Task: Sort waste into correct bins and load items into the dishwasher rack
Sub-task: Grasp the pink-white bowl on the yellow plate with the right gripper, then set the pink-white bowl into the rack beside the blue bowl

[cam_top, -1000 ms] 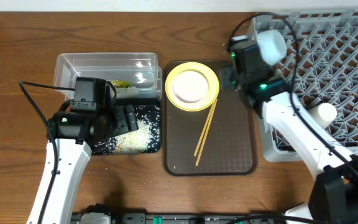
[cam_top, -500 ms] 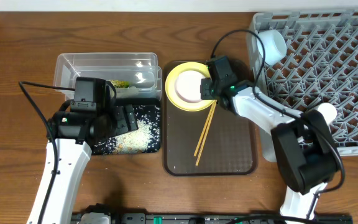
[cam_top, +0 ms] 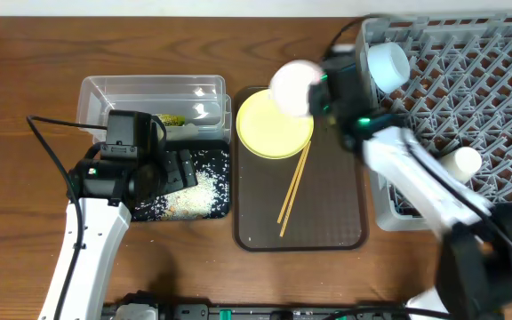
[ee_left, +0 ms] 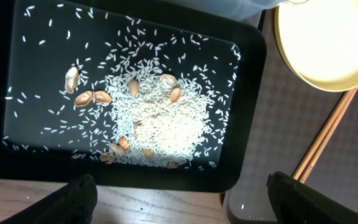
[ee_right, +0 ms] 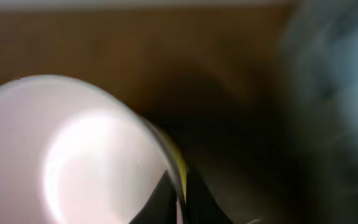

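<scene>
My right gripper [cam_top: 316, 89] is shut on the rim of the white bowl [cam_top: 292, 86] and holds it blurred in the air above the far edge of the yellow plate [cam_top: 272, 132]. In the right wrist view the bowl [ee_right: 73, 155] fills the left, with the fingers [ee_right: 179, 196] pinching its rim. The chopsticks [cam_top: 293, 187] lie on the brown tray [cam_top: 327, 222]. My left gripper [cam_top: 181, 169] is open and empty over the black tray-bin [cam_top: 225, 209], which holds rice scraps [ee_left: 160, 118]. The wrapper [cam_top: 171, 120] lies in the clear tub [cam_top: 149, 89].
The grey dishwasher rack [cam_top: 478, 98] fills the right side, with a light bowl [cam_top: 388, 64] at its far-left corner and a small pale cup [cam_top: 463, 162] lower down. A few nut shells [ee_left: 92, 98] lie among the rice. Bare wooden table lies to the left and front.
My right arm swung from the rack to the plate, shut on the white bowl and lifted it off the plate toward the rack. The left arm has not moved.
</scene>
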Controlling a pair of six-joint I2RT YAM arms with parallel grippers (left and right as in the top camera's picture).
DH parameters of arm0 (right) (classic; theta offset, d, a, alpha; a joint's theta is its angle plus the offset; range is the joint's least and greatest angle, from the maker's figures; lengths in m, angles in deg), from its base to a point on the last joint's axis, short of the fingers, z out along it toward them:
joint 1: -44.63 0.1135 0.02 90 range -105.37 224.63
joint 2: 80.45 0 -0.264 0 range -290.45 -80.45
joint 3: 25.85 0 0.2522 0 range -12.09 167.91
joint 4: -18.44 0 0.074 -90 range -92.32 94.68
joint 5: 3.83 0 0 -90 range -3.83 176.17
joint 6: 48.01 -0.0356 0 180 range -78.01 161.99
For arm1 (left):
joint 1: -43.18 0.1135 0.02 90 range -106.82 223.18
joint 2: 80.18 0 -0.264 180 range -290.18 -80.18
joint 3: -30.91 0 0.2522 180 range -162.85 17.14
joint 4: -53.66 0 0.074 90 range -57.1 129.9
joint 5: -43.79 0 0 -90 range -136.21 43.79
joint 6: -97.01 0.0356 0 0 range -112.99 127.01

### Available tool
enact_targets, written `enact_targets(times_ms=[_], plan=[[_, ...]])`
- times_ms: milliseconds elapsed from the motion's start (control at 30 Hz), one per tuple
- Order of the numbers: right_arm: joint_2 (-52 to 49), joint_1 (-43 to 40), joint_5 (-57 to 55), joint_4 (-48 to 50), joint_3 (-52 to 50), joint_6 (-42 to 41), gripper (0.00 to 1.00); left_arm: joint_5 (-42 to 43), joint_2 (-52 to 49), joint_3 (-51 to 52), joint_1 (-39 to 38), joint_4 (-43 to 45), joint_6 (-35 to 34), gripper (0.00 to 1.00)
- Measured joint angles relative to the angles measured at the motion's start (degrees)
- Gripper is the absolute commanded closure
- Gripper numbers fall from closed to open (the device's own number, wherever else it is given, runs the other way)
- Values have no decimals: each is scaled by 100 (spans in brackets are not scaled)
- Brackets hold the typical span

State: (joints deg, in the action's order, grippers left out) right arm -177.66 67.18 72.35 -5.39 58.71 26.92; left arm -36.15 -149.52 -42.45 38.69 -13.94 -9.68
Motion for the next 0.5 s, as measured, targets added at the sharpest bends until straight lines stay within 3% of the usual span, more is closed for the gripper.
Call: enact_targets(times_ms=[133, 267, 500], plan=[[623, -581, -929, 629, 66, 1344, 99, 2, 0, 0, 0, 7, 0, 11], [608, -1246, -1794, 1467, 79, 2844, 99, -2, 0, 0, 0, 17, 0, 11], [232, -2376, -2118, 2837, 74, 4380, 99, 0, 0, 0, 0, 28, 0, 10]])
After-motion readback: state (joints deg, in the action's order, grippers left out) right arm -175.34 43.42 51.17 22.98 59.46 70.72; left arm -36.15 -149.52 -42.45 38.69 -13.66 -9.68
